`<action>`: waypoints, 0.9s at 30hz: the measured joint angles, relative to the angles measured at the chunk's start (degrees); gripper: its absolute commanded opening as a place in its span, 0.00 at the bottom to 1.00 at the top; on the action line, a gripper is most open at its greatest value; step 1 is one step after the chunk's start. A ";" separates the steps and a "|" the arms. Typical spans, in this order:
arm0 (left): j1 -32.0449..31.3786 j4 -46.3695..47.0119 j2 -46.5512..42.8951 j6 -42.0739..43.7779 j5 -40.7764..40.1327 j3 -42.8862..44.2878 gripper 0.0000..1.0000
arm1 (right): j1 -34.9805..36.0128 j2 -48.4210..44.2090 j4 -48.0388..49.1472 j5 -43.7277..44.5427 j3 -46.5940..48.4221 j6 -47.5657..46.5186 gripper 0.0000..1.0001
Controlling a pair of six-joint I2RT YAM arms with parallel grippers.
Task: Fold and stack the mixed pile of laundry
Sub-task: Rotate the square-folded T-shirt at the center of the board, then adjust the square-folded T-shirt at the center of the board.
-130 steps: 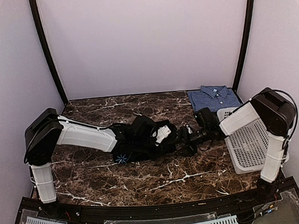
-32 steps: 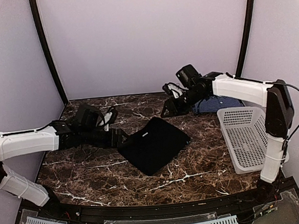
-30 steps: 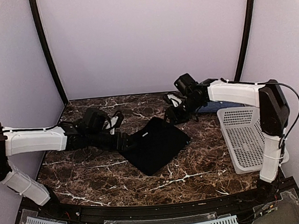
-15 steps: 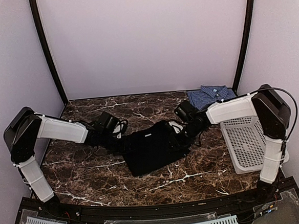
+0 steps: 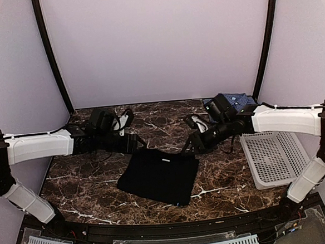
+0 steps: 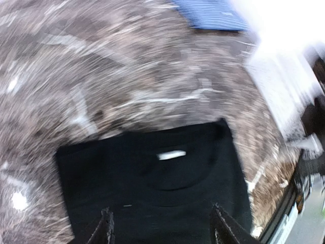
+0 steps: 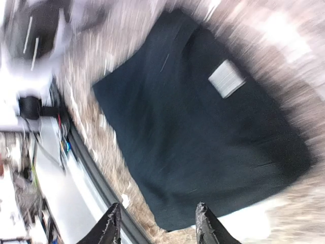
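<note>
**Black garment flat at mid-desk, both hands open at its far edge**

The black garment (image 5: 159,176) is laid flat as a folded rectangle on the desk (image 5: 83,186), near the front edge but fully on it. Bare marble is left on both sides of it and behind it. The left hand (image 5: 134,143) is held just beyond its far left corner and the right hand (image 5: 193,145) just beyond its far right corner. The check shirt (image 5: 234,101) is placed in the far right corner, partly hidden by the right arm. The white basket (image 5: 271,158) is set at the right edge.

In the blurred wrist views each pair of fingers is seen apart, with nothing gripped. The white label (image 7: 227,78) is shown larger there. The holes of the basket are made out only from above.
</note>
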 measured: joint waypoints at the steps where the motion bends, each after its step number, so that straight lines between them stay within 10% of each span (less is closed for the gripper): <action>1: -2.19 0.72 -1.77 1.27 -0.42 0.07 0.61 | -3.08 -1.99 0.09 0.31 0.00 -0.37 0.39; 15: -26.88 3.06 13.42 11.17 -1.86 6.23 0.52 | -15.85 6.27 0.15 0.37 -4.35 -5.62 0.29; 27: -27.45 4.48 18.05 11.13 -2.54 6.32 0.51 | -16.00 11.96 4.85 -6.75 -2.49 -5.55 0.31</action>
